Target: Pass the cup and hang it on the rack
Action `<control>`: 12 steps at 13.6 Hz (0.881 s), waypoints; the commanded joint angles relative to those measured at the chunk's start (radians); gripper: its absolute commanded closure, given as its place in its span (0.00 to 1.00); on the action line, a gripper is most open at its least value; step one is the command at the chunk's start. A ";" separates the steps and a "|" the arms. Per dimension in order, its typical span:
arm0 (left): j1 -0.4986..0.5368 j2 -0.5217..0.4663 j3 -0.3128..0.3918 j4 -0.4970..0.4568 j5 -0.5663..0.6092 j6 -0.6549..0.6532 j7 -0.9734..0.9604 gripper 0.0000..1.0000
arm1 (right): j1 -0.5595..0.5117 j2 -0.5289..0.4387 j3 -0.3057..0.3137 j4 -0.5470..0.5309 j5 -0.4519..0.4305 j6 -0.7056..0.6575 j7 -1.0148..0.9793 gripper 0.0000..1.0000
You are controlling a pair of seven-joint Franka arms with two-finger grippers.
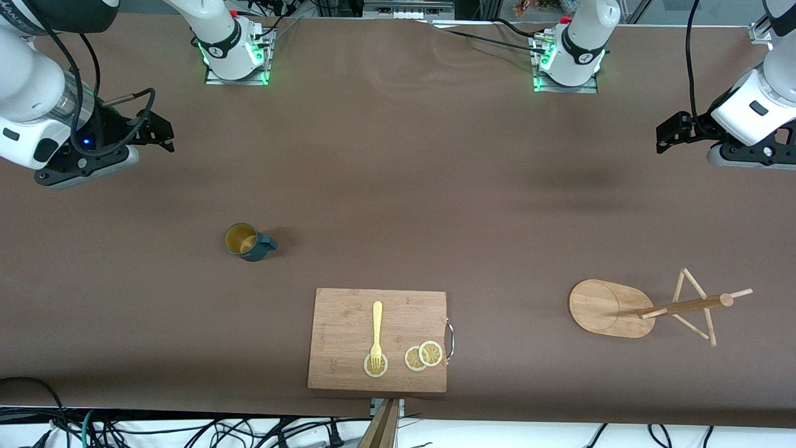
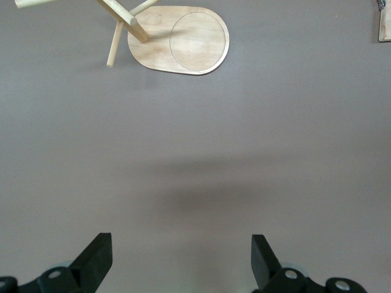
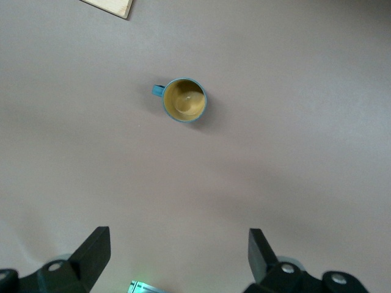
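Note:
The cup point(image 1: 247, 241) stands upright on the brown table toward the right arm's end, its yellow inside showing and its handle pointing toward the left arm's end. It also shows in the right wrist view point(image 3: 184, 100). The rack point(image 1: 612, 308) stands toward the left arm's end; its oval base shows in the left wrist view point(image 2: 183, 43). My right gripper point(image 1: 163, 134) is open and empty, up in the air, apart from the cup; its own view shows it too point(image 3: 179, 253). My left gripper point(image 1: 664, 135) is open and empty over bare table point(image 2: 182, 256).
A rectangular wooden cutting board point(image 1: 348, 311) lies near the table's front edge, nearer to the front camera than the cup. On it lie a yellow fork point(image 1: 376, 333) and lemon slices point(image 1: 424, 356). Cables hang past the front edge.

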 commanded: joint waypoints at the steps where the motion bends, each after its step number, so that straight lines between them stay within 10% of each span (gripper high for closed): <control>1: 0.005 -0.018 0.000 -0.015 -0.016 0.008 0.007 0.00 | -0.010 -0.024 0.011 -0.015 -0.015 -0.007 0.027 0.00; 12: 0.005 -0.018 0.000 -0.015 -0.016 0.007 0.007 0.00 | -0.008 -0.012 -0.013 0.005 -0.057 0.006 0.033 0.00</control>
